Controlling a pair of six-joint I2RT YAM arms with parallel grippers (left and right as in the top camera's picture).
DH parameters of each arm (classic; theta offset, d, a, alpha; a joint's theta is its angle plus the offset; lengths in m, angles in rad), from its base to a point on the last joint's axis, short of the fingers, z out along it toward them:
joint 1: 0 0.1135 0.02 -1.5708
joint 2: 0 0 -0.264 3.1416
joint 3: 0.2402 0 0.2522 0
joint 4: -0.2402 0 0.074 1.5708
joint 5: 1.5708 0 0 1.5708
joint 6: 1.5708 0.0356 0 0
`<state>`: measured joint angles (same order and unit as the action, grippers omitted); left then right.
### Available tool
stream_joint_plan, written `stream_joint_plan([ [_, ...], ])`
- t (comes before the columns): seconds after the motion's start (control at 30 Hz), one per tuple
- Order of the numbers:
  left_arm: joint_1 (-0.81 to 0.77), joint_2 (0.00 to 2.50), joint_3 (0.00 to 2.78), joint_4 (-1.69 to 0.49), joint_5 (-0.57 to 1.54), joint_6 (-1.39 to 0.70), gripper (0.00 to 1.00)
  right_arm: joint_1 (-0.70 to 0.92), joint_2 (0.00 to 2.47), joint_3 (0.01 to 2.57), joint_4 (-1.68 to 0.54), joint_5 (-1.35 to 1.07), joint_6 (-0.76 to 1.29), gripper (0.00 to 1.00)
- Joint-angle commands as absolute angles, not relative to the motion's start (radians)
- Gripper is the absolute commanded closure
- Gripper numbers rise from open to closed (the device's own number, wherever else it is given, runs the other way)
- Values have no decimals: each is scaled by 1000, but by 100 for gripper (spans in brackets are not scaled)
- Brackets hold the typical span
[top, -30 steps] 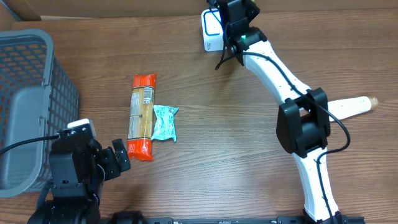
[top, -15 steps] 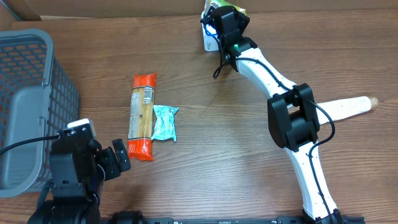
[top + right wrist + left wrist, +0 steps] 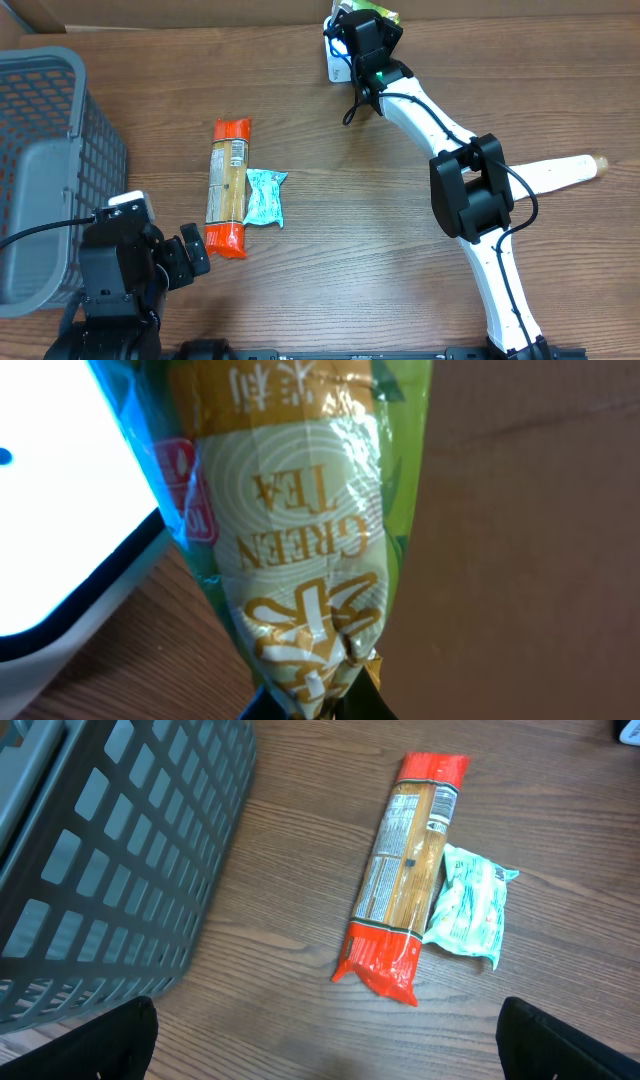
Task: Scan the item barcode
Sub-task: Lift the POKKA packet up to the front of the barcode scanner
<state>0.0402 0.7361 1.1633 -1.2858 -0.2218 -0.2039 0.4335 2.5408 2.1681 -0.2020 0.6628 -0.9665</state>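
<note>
The right tool (image 3: 310, 705) gripped the green tea packet (image 3: 300, 560) by one end — long axis straight ahead of the tool — with the lit scanner (image 3: 60, 510) just left of it.

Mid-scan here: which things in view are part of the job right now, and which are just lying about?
In the job:
- green tea packet, gripped in the right claw
- white scanner, right beside the packet

Lying about:
- orange-ended pasta pack
- teal packet beside it
- grey basket
- left claw, open, holding nothing
</note>
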Motion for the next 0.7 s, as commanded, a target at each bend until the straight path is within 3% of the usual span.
stream_joint_plan([
  [0.0,46,733,1160,-1282,-238,-214,0,444,2520,2192,-177,733,-951,96],
  [0.47,46,733,1160,-1282,-238,-214,0,491,2511,2192,-187,817,-950,96],
  [0.67,46,733,1160,-1282,-238,-214,0,491,2421,2192,-339,731,-859,96],
])
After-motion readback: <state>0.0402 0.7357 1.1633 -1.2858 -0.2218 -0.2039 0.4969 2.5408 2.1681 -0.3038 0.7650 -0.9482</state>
